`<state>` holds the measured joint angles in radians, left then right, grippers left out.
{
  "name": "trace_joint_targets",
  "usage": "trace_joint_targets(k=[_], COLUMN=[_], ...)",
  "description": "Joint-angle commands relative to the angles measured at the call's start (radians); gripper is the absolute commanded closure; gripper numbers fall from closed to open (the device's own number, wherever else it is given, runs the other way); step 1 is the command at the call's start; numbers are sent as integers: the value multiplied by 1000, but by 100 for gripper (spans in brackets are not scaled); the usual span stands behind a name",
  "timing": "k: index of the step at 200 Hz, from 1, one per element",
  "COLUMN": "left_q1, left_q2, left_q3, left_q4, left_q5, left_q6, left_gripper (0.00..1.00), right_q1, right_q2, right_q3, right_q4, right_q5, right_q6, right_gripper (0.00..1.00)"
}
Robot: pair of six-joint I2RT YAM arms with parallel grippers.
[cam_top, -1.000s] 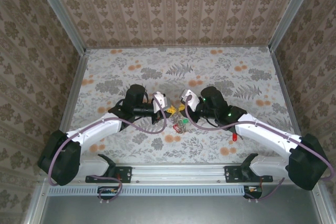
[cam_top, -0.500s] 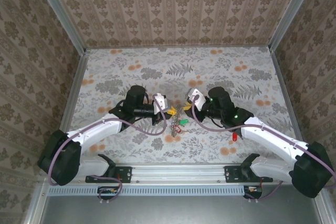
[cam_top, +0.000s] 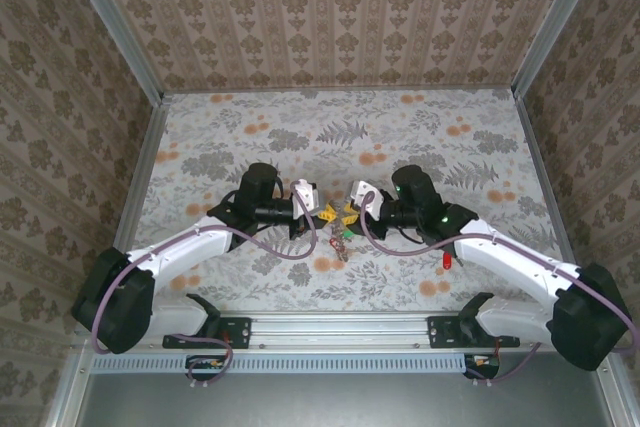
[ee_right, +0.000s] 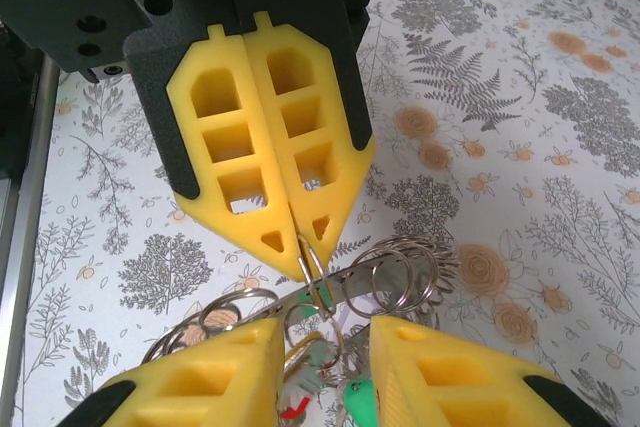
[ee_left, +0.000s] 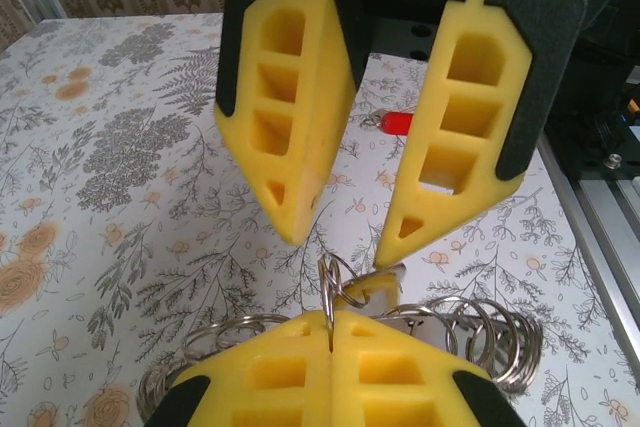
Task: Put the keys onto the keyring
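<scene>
a thin wire loop of the keyring, a silvery coil of round turns, is being pinched between the closed yellow wedge-shaped fingers of the left hand over the flower-printed desk. the right hand is being held open, its pocketed fingers parted beside the coil. a green-headed key is being seen among the rings, and a red-headed key well apart on the desk.

Keyring between left tool, right tool

We see keyring: silvery coil in left claw | green key beneath | red key apart on desk
</scene>
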<state>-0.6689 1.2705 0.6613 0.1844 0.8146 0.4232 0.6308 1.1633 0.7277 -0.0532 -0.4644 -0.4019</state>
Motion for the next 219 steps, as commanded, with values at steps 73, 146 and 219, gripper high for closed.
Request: trace_joint_targets(k=[73, 146, 219], left_q1=[-3, 1, 5], left_q2=[7, 8, 3], left_q3=[27, 19, 38], left_q4=[-8, 32, -61], left_q5=[51, 60, 27], left_q6=[35, 9, 64], left_gripper=[100, 100, 90], right_q1=[-4, -6, -10], right_q2=[54, 100, 101], right_q3=[65, 70, 115], right_q4=[3, -17, -84], right_q5=[-63, -45, -51], right_q6=[-77, -102, -114], right_gripper=[77, 84, 100])
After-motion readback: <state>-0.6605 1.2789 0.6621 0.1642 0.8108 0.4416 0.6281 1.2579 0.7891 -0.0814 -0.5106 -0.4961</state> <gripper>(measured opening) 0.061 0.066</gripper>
